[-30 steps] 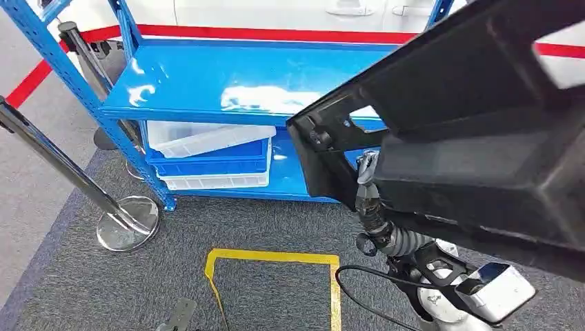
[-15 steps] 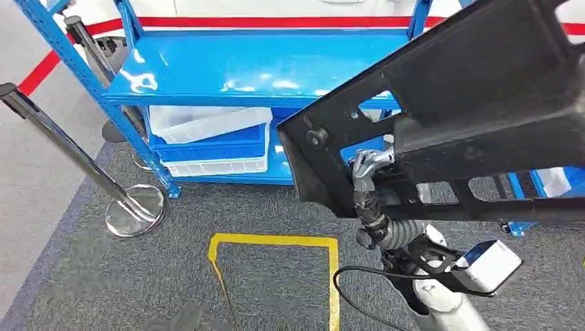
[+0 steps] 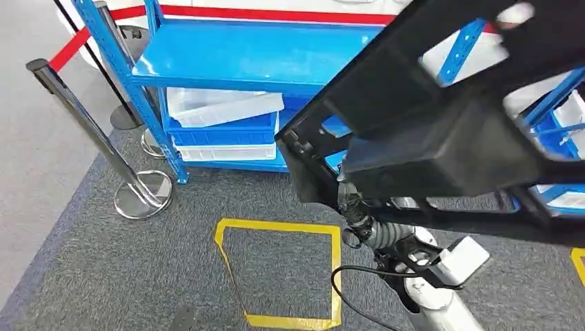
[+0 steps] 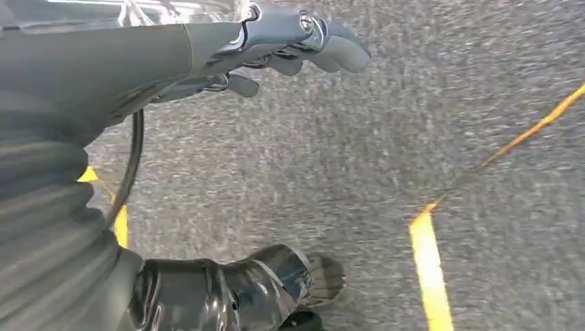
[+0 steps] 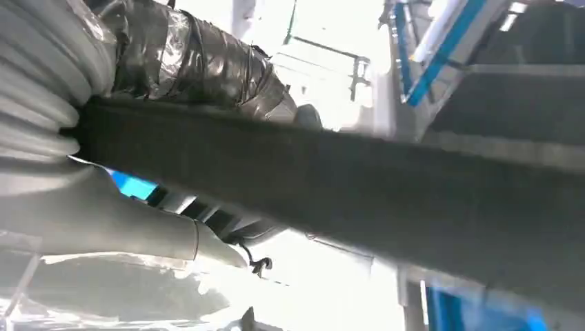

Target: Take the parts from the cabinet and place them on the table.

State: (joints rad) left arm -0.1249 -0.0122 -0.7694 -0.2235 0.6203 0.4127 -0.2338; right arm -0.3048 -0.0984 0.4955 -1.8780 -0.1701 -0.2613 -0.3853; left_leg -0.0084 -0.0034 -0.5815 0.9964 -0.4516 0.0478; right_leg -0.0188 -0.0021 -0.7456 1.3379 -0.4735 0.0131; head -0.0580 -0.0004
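A large black plastic part (image 3: 441,138) with ribs and cut-outs fills the right of the head view, held up in front of the blue cabinet (image 3: 241,58). My right hand (image 3: 348,200) grips its lower edge from beneath. In the right wrist view the part (image 5: 414,200) crosses as a dark bar, with my right hand (image 5: 193,62) clamped around it. My left hand (image 4: 276,55) hangs over the grey carpet with its fingers loosely extended and nothing in them.
White and blue bins (image 3: 221,117) sit on the cabinet's lower shelf. A chrome stanchion (image 3: 90,131) with a round base stands left of it. A yellow tape square (image 3: 276,227) marks the carpet. More blue racking (image 3: 552,117) is at the right.
The whole view has shifted, so the camera moved; cabinet and stanchion sit further right in the picture. The black part has tilted in my right hand and stays gripped.
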